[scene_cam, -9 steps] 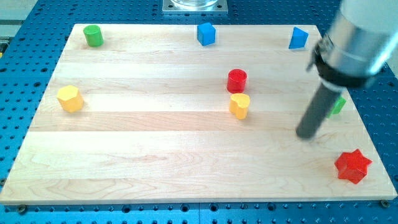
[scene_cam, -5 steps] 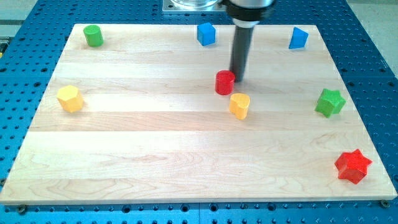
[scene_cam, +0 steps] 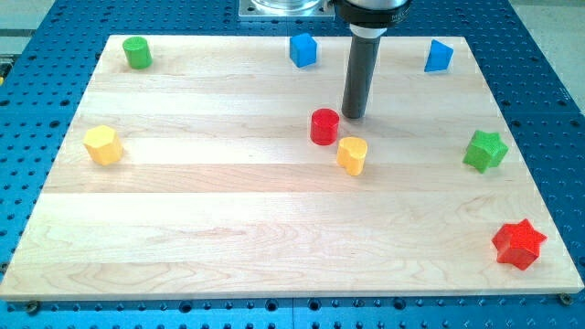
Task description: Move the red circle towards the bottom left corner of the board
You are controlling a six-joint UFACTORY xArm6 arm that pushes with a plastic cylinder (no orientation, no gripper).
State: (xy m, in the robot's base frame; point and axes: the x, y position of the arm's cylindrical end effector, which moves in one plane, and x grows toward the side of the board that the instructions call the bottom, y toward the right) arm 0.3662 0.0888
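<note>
The red circle (scene_cam: 324,126) stands near the middle of the wooden board (scene_cam: 228,238), just up and left of the yellow heart (scene_cam: 352,154). My tip (scene_cam: 353,116) rests on the board a little to the upper right of the red circle, with a small gap between them. The dark rod rises from the tip toward the view's top.
A green cylinder (scene_cam: 137,52) is at the top left, a yellow hexagon (scene_cam: 103,144) at the left, a blue cube (scene_cam: 303,48) at top centre, a blue block (scene_cam: 439,56) at top right, a green star (scene_cam: 484,150) at the right, a red star (scene_cam: 518,243) at bottom right.
My tip came from the right side to the red circle's upper right and pushed it down and left, to the upper left of the yellow heart. The tip now stands slightly apart from it.
</note>
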